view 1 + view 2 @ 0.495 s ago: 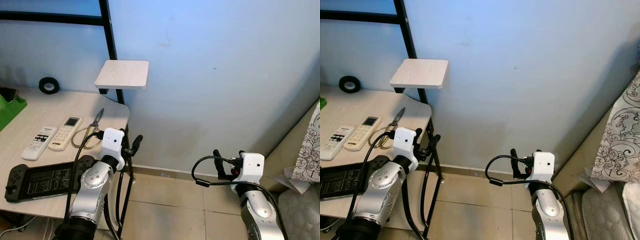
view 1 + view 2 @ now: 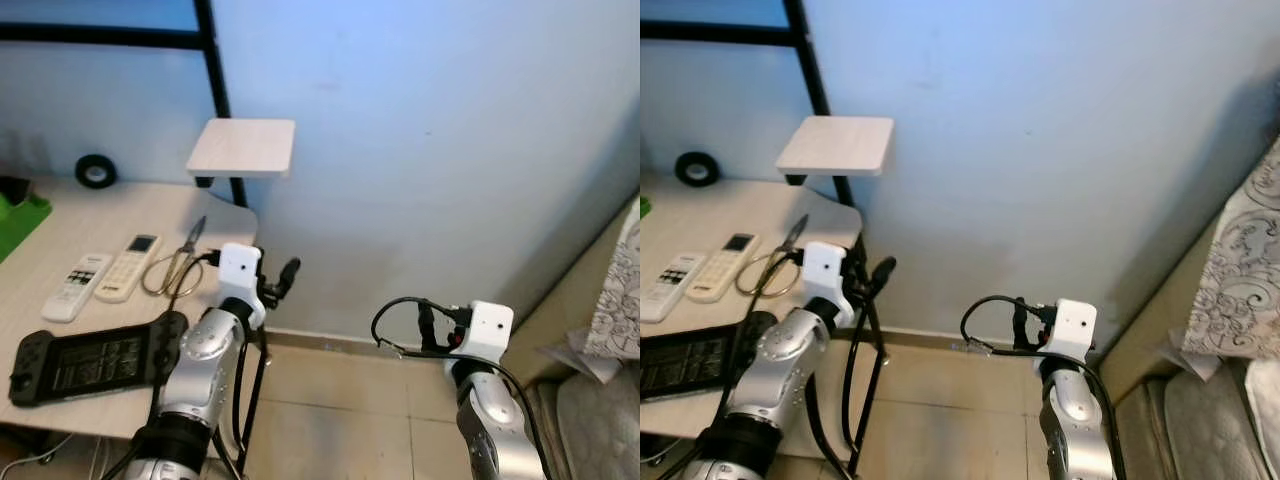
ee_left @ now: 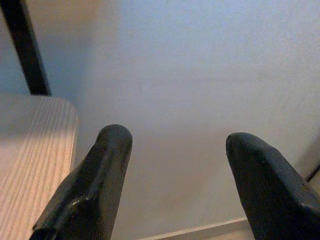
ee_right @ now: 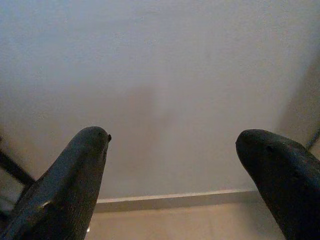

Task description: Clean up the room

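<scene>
A light wooden desk (image 2: pixel 70 215) at the left holds two white remotes (image 2: pixel 77 286) (image 2: pixel 128 267), scissors (image 2: pixel 180 262), a black handheld game console (image 2: pixel 95 357) and a black tape roll (image 2: pixel 95 171). My left gripper (image 2: pixel 278 283) hangs just off the desk's right corner, open and empty, facing the blue wall (image 3: pixel 200 75). Over the tiled floor at the lower right, my right gripper (image 2: pixel 432 325) is also open and empty, and its fingertips (image 4: pixel 90 145) point at the wall's skirting.
A small white shelf (image 2: pixel 243 147) juts from a black post (image 2: pixel 215 60) above the desk corner. A green bin (image 2: pixel 18 220) sits at the desk's far left. A patterned bed cover (image 2: pixel 615 300) and mattress edge lie at the right. Tiled floor (image 2: pixel 340 400) runs between the arms.
My left gripper has shifted a little right and up past the desk corner. The right wrist has moved slightly left. Things on the desk have not moved.
</scene>
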Controlling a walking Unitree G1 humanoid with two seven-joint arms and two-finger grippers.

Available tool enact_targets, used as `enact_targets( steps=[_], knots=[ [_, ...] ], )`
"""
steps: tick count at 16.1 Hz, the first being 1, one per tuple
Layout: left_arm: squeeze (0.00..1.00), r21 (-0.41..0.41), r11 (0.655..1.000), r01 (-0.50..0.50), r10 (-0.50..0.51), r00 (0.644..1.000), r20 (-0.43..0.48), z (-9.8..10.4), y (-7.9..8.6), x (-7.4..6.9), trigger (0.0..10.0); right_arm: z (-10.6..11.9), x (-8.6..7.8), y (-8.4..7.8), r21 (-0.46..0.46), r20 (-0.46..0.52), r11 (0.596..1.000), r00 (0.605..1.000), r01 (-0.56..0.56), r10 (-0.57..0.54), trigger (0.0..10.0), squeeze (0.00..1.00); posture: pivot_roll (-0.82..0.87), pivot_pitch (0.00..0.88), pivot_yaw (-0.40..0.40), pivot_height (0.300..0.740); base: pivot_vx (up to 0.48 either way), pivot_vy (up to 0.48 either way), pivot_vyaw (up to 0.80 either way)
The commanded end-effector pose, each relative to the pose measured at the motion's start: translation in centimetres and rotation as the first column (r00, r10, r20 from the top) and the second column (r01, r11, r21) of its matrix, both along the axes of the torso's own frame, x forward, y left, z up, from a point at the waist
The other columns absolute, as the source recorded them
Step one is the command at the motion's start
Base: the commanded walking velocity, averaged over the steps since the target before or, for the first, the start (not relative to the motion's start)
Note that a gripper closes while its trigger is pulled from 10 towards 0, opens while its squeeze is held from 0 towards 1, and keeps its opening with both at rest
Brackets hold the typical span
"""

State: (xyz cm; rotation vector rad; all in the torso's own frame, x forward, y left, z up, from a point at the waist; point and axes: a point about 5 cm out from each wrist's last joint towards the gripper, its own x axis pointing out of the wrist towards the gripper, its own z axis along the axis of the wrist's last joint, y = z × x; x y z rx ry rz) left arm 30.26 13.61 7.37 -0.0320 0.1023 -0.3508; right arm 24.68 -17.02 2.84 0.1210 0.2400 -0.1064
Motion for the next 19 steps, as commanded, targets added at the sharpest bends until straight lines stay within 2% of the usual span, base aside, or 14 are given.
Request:
enact_targets(
  steps=[1,2,3,4,6,8,11,14,16,19],
  knots=[
    [0.0,0.026,1.0,0.006,-0.007,1.0,0.008,-0.2,0.9,-0.4,10.0,0.5,-0.1,-0.1,-0.025,0.024,1.0,1.0,0.016,-0.016,10.0,0.0,-0.09,0.0,0.025,0.74,0.0,0.0,0.0],
    [0.0,0.032,0.999,0.007,-0.008,1.0,0.024,0.2,2.0,-2.1,10.0,0.9,-2.0,-1.4,-0.053,0.038,0.998,0.998,0.045,-0.043,10.0,0.0,-0.09,0.0,0.012,0.74,0.0,0.0,0.0],
    [0.0,0.033,0.999,0.032,-0.035,0.996,0.076,1.0,2.2,-4.2,10.0,1.1,-3.9,-2.4,-0.066,0.041,0.996,0.997,0.065,-0.062,10.0,0.0,-0.09,0.0,0.012,0.74,0.0,0.0,0.0],
    [0.0,0.057,0.998,0.032,-0.036,0.997,0.075,0.8,2.3,-4.6,10.0,1.1,-4.3,-2.6,-0.083,0.048,0.994,0.997,0.065,-0.061,10.0,0.0,-0.09,0.0,0.014,0.74,0.0,0.0,0.0],
    [0.0,0.045,0.999,-0.025,0.023,0.999,0.036,-0.4,2.9,-4.1,10.0,1.2,-4.0,-3.5,-0.068,0.063,0.992,0.992,0.11,-0.106,10.0,0.0,-0.09,0.0,0.013,0.74,0.0,0.0,0.0],
    [0.0,0.023,0.999,-0.047,0.046,0.998,0.036,-0.2,3.1,-3.1,10.0,2.1,-2.6,-2.6,-0.062,0.095,0.994,0.992,0.095,-0.089,10.0,0.0,-0.1,0.0,0.02,0.74,0.0,0.0,0.0],
    [0.0,0.011,0.998,-0.057,0.056,0.997,0.044,0.4,2.5,-2.6,10.0,2.5,-2.0,-1.9,-0.085,0.099,0.995,0.994,0.048,-0.04,10.0,0.0,-0.1,0.0,0.021,0.74,0.0,0.0,0.0],
    [0.0,0.023,0.999,-0.034,0.032,0.997,0.075,0.9,1.9,-2.0,10.0,2.5,-0.8,-1.4,-0.108,0.096,0.994,0.995,-0.011,0.022,10.0,0.0,-0.1,0.0,0.026,0.74,0.0,0.0,-0.69],
    [0.0,0.03,0.999,-0.014,0.012,0.997,0.082,1.0,1.7,-1.9,10.0,2.5,-0.5,-1.1,-0.116,0.094,0.993,0.995,-0.03,0.041,10.0,0.0,-0.1,0.0,0.027,0.74,0.0,0.0,-0.68],
    [0.0,0.032,0.999,0.027,-0.03,0.995,0.09,1.1,0.3,-1.7,10.0,2.6,-0.4,-1.0,-0.12,0.098,0.993,0.995,-0.024,0.036,10.0,0.0,-0.11,0.0,0.036,0.74,0.0,-0.48,-0.68]
  ],
)
